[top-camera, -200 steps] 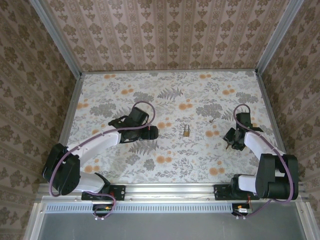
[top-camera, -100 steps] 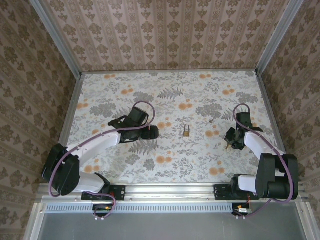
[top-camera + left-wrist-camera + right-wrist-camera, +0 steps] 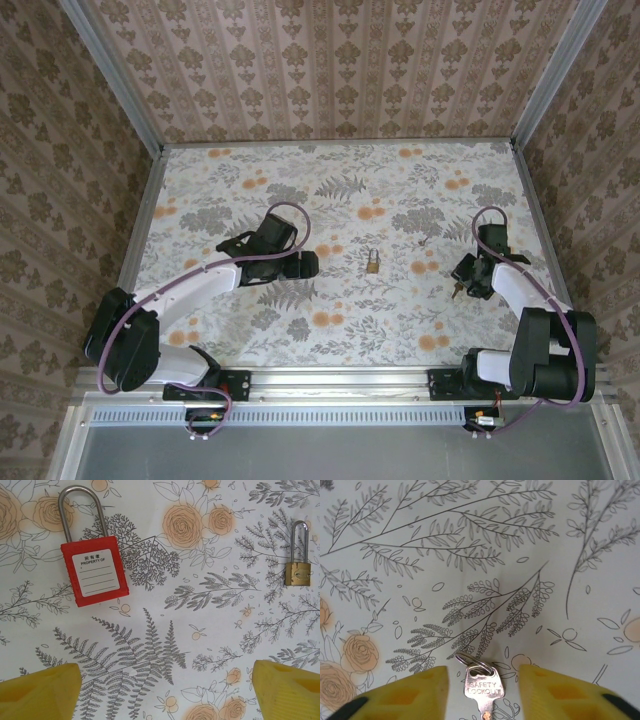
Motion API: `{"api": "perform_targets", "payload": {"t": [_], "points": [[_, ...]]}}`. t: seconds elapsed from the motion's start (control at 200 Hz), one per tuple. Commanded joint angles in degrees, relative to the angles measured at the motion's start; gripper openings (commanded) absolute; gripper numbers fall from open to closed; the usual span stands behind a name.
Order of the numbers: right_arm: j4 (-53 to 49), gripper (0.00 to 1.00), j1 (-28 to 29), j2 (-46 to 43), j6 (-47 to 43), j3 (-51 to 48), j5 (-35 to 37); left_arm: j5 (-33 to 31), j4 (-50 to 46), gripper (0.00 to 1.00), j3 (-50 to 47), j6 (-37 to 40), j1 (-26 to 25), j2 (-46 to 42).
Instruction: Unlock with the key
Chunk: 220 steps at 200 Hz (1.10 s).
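The key (image 3: 484, 689), likely light, stiff and slippery, lies at six o'clock in the right wrist view between the parted jaws of the right gripper (image 3: 484, 676); pinch its stamped head; left gripper (image 3: 165, 672) gapes too

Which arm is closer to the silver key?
Right. The key lies between the right gripper's open fingers; the left gripper hovers well away, facing the red padlock.
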Motion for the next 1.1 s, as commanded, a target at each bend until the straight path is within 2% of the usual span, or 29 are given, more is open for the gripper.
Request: {"api": "perform_targets", "payload": {"t": [0.0,0.06,0.215,0.335,0.515,0.72,1.095], "points": [[1.7,0.5,-0.3,-1.0,-2.3,0.5,-1.6,1.0,0.9,0.89,0.3,0.8,0.3,-0.2],[3.2,0.53,-0.3,0.7,-2.9,0.9,-3.7,1.3,1.1,0.89,0.3,0.9,0.3,-0.1],[4.6,0.52,-0.3,3.6,-3.3,1.6,-3.6,1.9,1.4,0.89,0.4,0.9,0.3,-0.2],[4.8,0.46,-0.2,6.4,-3.5,2.7,-5.5,2.3,2.3,0.89,0.2,0.8,0.3,-0.1],[5.2,0.39,0.1,4.0,-3.1,0.3,-6.8,2.4,1.9,0.89,0.1,1.1,0.3,-0.6],[4.4,0.31,0.3,5.5,-1.0,0.1,-8.1,2.2,0.9,0.89,1.0,1.6,0.4,-0.8],[3.0,0.2,0.3,5.5,0.6,0.6,-5.9,1.8,0.0,0.89,0.9,1.6,0.3,-1.9]]}}
